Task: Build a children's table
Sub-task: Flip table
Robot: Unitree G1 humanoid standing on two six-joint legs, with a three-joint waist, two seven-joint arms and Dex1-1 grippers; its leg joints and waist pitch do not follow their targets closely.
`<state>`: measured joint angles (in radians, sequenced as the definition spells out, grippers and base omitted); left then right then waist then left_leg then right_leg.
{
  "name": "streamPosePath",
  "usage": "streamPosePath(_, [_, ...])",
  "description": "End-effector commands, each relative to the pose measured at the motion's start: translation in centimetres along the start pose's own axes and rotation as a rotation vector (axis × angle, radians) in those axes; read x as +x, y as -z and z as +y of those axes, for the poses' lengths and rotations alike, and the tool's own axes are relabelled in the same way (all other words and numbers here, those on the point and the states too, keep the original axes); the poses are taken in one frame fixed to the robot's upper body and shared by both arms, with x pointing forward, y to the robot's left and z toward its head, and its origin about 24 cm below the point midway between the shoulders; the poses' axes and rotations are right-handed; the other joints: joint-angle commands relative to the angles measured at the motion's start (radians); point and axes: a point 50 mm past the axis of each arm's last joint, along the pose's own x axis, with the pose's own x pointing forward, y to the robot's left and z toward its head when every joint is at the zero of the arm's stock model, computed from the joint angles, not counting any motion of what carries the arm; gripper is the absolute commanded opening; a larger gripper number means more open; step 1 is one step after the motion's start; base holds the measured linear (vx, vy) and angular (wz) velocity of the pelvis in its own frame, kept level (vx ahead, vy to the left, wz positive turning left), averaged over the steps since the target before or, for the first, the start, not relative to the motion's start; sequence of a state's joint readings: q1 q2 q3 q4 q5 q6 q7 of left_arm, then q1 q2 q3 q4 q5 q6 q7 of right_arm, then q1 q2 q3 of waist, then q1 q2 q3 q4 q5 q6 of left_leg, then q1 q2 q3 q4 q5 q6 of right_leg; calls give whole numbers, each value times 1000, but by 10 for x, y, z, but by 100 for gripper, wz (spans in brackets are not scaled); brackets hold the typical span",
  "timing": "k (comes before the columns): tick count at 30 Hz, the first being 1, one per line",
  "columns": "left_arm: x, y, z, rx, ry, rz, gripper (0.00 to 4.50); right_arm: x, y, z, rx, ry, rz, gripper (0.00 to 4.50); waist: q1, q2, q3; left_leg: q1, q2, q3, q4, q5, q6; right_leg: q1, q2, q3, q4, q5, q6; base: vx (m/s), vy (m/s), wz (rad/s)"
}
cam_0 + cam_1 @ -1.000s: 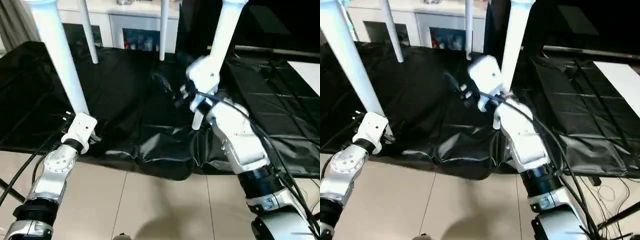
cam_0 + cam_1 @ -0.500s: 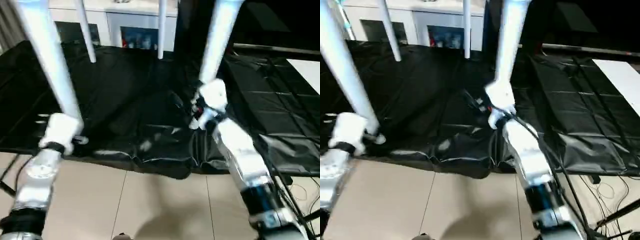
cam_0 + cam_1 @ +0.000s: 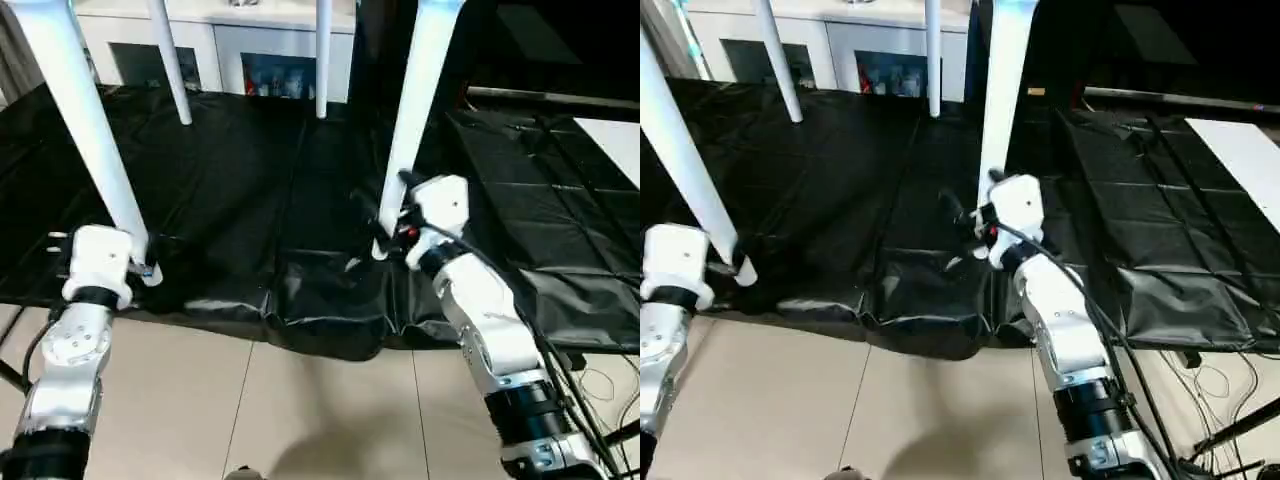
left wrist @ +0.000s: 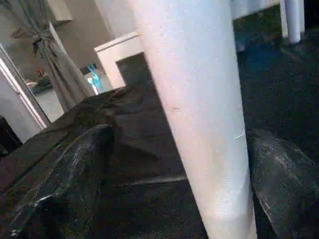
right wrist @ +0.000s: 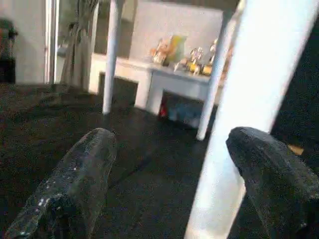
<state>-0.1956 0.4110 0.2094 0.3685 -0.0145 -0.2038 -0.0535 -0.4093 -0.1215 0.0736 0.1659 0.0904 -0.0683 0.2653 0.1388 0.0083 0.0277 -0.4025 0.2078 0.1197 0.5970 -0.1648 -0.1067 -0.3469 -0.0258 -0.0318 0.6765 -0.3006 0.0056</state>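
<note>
The children's table stands upright on the black sheet, and its white legs rise out of the picture's top. My left gripper (image 3: 138, 262) is open around the foot of the left front leg (image 3: 90, 130). In the left wrist view that leg (image 4: 194, 124) stands between the two black fingers (image 4: 84, 164) with a gap on the left side only. My right gripper (image 3: 388, 222) is open at the foot of the right front leg (image 3: 415, 110). That leg (image 5: 249, 99) lies close by one finger (image 5: 264, 169). Two back legs (image 3: 172, 70) stand farther off.
The black-sheeted table (image 3: 250, 180) ends at a crumpled front edge (image 3: 330, 335) above a tiled floor. A white glass-door cabinet (image 3: 260, 45) stands behind. A white sheet (image 3: 615, 140) lies at the far right, with cables (image 3: 1210, 385) on the floor below.
Both arms have shifted. My right gripper has come lower along the right front leg, and my left gripper has swung left and slightly up at the left leg's foot. Both stay open.
</note>
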Motion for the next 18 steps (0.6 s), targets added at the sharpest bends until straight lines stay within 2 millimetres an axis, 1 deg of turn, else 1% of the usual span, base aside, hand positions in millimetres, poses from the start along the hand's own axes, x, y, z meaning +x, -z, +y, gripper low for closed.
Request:
streamPosePath(1, [-6,-9,10,-114,-65,-66,446,-4,-5,-14,23,112,-34,393,-2,22,-52,33,21,1,-71,-186,-61,18,-90,42,-84,260,-69,0,0,0])
streamPosePath(2, [-7,-9,10,-123,-67,-69,446,-3,-5,-14,23,117,-32,393,-3,21,-52,32,21,1,-71,-180,-65,19,-90,42,-82,270,-73,0,0,0])
streamPosePath(4, [-11,-11,12,-178,-82,-88,446,-3,-3,-17,25,143,-19,393,-4,20,-51,33,17,4,-70,-185,-66,18,-85,42,-84,271,-66,0,0,0])
streamPosePath(5, [-13,-12,13,-203,-88,-100,446,-3,-2,-18,29,150,-16,393,-4,21,-50,33,16,4,-71,-189,-66,17,-85,42,-86,264,-62,0,0,0])
streamPosePath(6, [-20,-14,17,-266,-110,-129,446,-2,-1,-21,39,173,-8,393,-5,19,-50,32,16,4,-71,-191,-67,20,-87,44,-86,257,-57,0,0,0])
streamPosePath(7, [-20,-14,17,-266,-110,-129,446,-2,-1,-21,39,173,-8,393,-8,16,-46,30,17,5,-74,-199,-70,19,-86,44,-88,242,-58,0,0,0])
streamPosePath(8, [-28,-15,20,-323,-106,-161,446,-1,1,-25,55,202,-2,393,-8,15,-47,32,16,6,-73,-204,-71,18,-85,44,-89,229,-58,0,0,0])
streamPosePath(9, [-29,-15,20,-330,-105,-164,446,-1,1,-25,57,205,-2,393,-14,15,-46,29,15,5,-75,-208,-72,18,-85,44,-89,214,-61,0,0,0])
streamPosePath(10, [-34,-17,22,-367,-89,-180,446,-1,2,-27,70,218,0,393,-15,16,-46,33,16,6,-73,-215,-71,16,-84,46,-89,202,-59,0,0,0])
streamPosePath(11, [-38,-19,22,-396,-55,-184,446,0,3,-27,80,217,1,393,-18,16,-45,31,16,6,-76,-215,-70,16,-84,45,-90,197,-59,0,0,0])
streamPosePath(12, [-41,-20,21,-414,-31,-188,446,0,3,-27,86,214,2,393,-17,15,-45,32,18,6,-75,-222,-69,14,-85,46,-89,187,-60,0,0,0])
streamPosePath(13, [-45,-20,21,-411,-4,-184,446,2,5,-27,87,201,14,393,-22,14,-41,31,17,8,-78,-230,-65,12,-79,46,-93,169,-57,0,0,0])
streamPosePath(14, [-49,-20,21,-405,33,-175,446,4,7,-26,93,180,24,393,-22,14,-41,33,17,8,-76,-235,-64,11,-80,46,-92,163,-58,0,0,0])
streamPosePath(15, [-53,-18,21,-389,76,-161,446,6,10,-24,115,141,39,393,-26,14,-39,29,16,9,-79,-243,-60,11,-80,47,-95,139,-59,0,0,0])
streamPosePath(17, [-61,-15,22,-394,153,-127,446,11,13,-20,112,70,56,393,-30,15,-35,29,16,9,-82,-270,-54,8,-82,49,-97,89,-63,0,0,0])
streamPosePath(18, [-65,-14,24,-384,197,-107,446,16,18,-21,94,52,72,393,-30,14,-32,29,16,12,-82,-275,-53,5,-81,51,-102,57,-64,0,0,0])
